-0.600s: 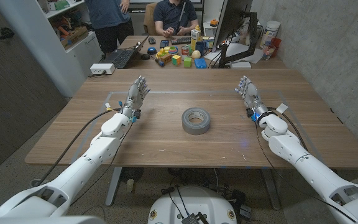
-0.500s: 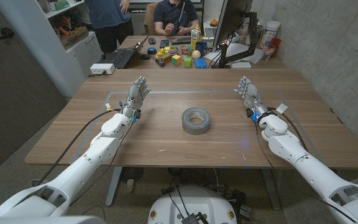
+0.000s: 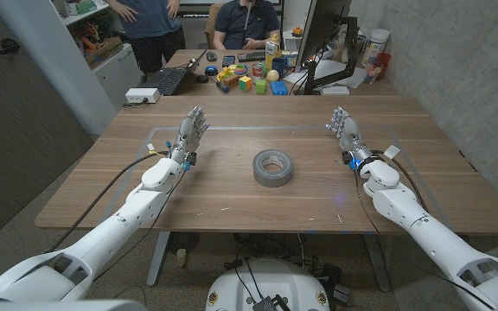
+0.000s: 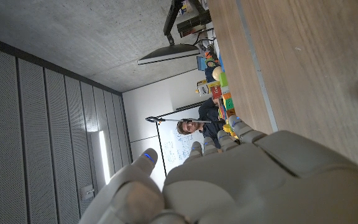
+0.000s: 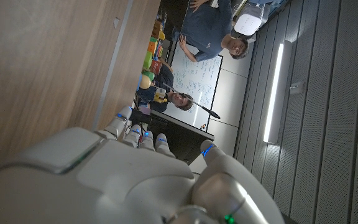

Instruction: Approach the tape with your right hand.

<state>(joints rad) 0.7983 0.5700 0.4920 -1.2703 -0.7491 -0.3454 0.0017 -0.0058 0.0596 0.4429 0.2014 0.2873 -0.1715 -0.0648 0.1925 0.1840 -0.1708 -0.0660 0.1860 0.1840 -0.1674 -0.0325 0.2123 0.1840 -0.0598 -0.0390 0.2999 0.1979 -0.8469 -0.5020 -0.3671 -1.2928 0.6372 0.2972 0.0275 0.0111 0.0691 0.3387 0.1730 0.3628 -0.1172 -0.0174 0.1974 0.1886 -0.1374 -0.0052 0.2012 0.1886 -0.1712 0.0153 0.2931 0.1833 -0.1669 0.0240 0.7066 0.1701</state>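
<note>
Barely begun: right hand [image 3: 346, 132] open and empty at the right side of the desk [image 3: 232, 194], well apart from the tape [image 3: 272, 167] lying mid-desk, whole approach left to make.

Bare wood (no obstacle) separates right robot hand [image 3: 346, 130] from tape [image 3: 272, 166].

My head view is evenly bright and sharp, with soft shadows under the tape [image 3: 272, 166] and a faint sheen on the table [image 3: 232, 194]. Its edges bow slightly. In both wrist views a glaring ceiling light strip [image 5: 276, 93] streaks the frame, and my own knuckles loom blurred.
</note>
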